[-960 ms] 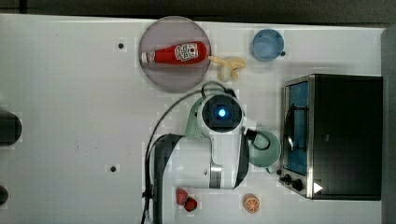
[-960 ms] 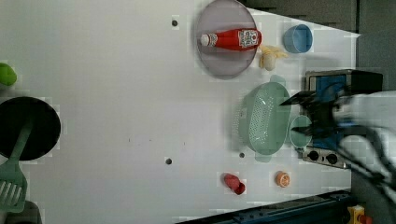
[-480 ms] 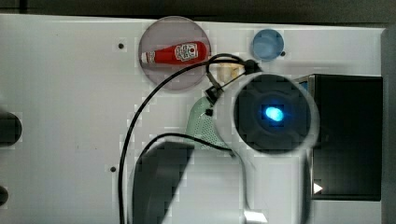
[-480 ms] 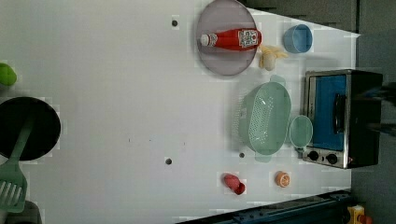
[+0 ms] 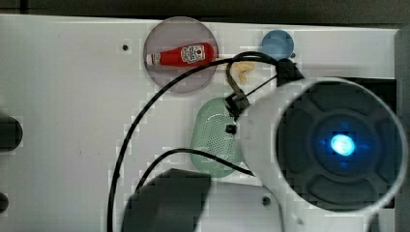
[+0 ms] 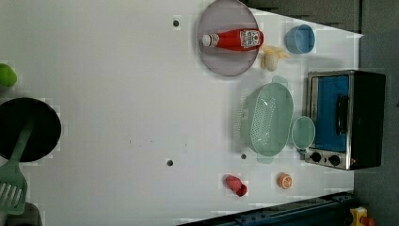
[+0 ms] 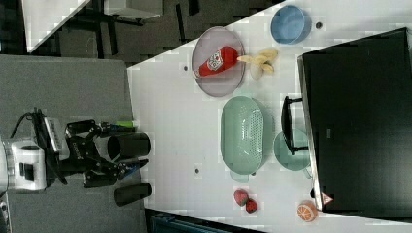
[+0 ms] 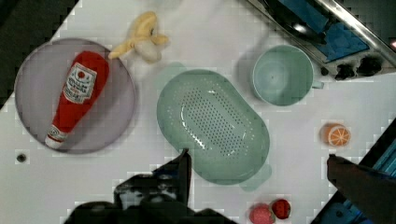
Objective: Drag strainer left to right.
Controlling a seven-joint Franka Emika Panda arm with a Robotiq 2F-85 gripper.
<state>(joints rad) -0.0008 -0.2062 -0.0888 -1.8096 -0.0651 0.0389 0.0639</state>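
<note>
The strainer (image 6: 267, 120) lies open side up on the white desk (image 6: 117, 94), its long axis running up and down in the left view, a small tab handle at each end. On the left view's right it sits just beside a green cup (image 6: 303, 132) and the toaster oven (image 6: 346, 118); a grey plate (image 6: 228, 59) carrying a ketchup bottle (image 6: 233, 39) lies above it, and a strawberry (image 6: 235, 184) and orange slice (image 6: 284, 180) below. Broad bare desk stretches away on the left view's left. It is a pale mint oval, its floor dotted with small holes. In the wrist view the gripper (image 8: 257, 175) hangs above it, fingers (image 8: 183, 170) spread wide and holding nothing.
</note>
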